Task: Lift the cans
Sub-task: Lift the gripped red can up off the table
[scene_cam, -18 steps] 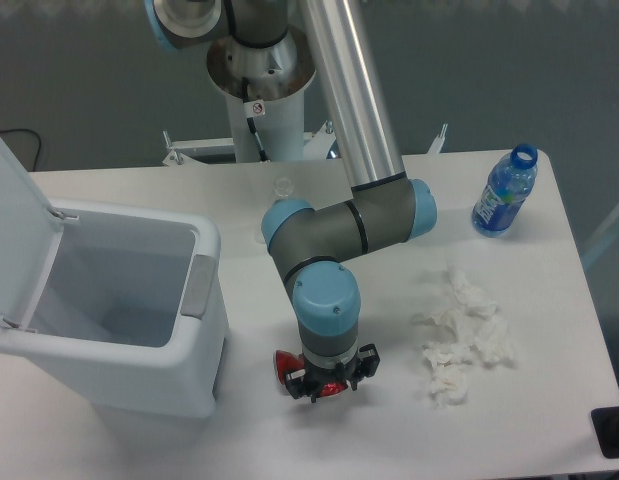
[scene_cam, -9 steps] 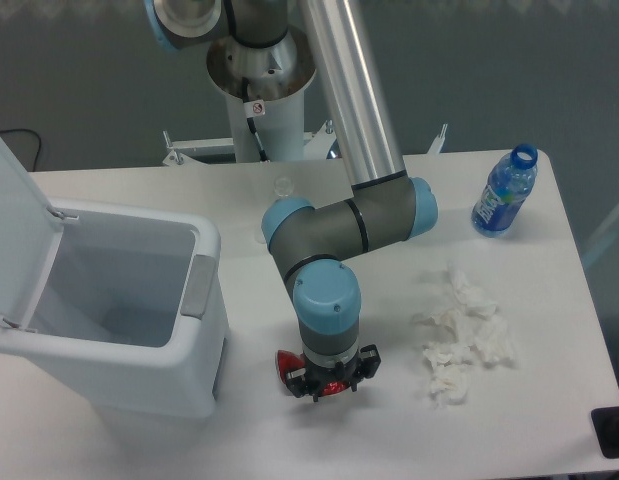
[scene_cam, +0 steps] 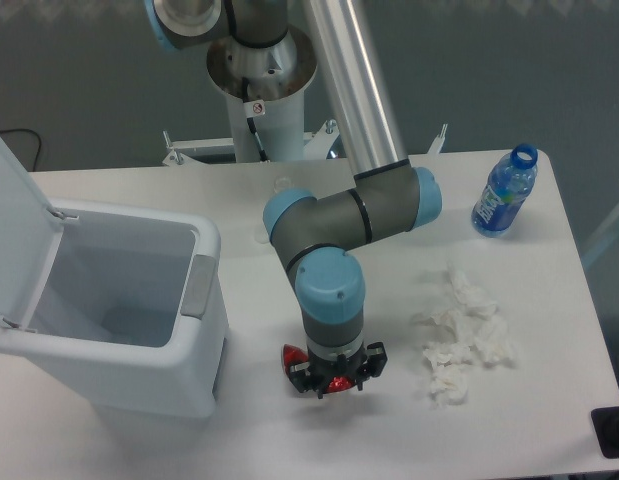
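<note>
So the gripper [scene_cam: 335,384] is pointing straight down at the table [scene_cam: 289,430], right over the red can [scene_cam: 294,362]. The wrist blocks most of the view, so only bits of shiny red poke out: one lobe to the left of the gripper body and a little glint underneath between the black finger parts. Honestly can't tell if the fingers are clamped on the can or just sitting around it, the wrist hides that bit.

Using the white bin [scene_cam: 119,310] as the landmark: the can sits just off the bin's lower right corner, close to it but not touching. The bin's lid is flipped up on its left side and the inside looks pale grey.

Further right of the bin, past the arm, there's a clump of white tissue wads [scene_cam: 464,335] spread out on the table. Way off to the right and toward the back edge stands a clear plastic bottle [scene_cam: 505,192] with a blue label and a blue cap.
</note>
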Tool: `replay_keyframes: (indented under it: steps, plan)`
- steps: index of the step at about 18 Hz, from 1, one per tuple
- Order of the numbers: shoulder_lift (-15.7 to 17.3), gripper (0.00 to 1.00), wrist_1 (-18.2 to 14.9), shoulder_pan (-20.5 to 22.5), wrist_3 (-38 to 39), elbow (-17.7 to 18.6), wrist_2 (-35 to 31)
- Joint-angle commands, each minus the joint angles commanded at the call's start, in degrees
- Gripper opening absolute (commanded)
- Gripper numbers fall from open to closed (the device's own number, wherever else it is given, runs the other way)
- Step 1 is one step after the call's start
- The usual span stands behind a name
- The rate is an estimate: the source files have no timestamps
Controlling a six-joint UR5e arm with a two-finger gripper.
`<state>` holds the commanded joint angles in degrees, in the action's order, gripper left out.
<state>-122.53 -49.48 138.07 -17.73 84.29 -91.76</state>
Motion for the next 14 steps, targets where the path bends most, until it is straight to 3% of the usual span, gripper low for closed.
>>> replay_keyframes:
  steps: [4,14]
  plan:
    - [4.2,0.60,0.0,1.6,-13.2,-0.3,0.4]
    - [10.5,0.60,-0.6,1.1,-39.1,-0.2,0.4]
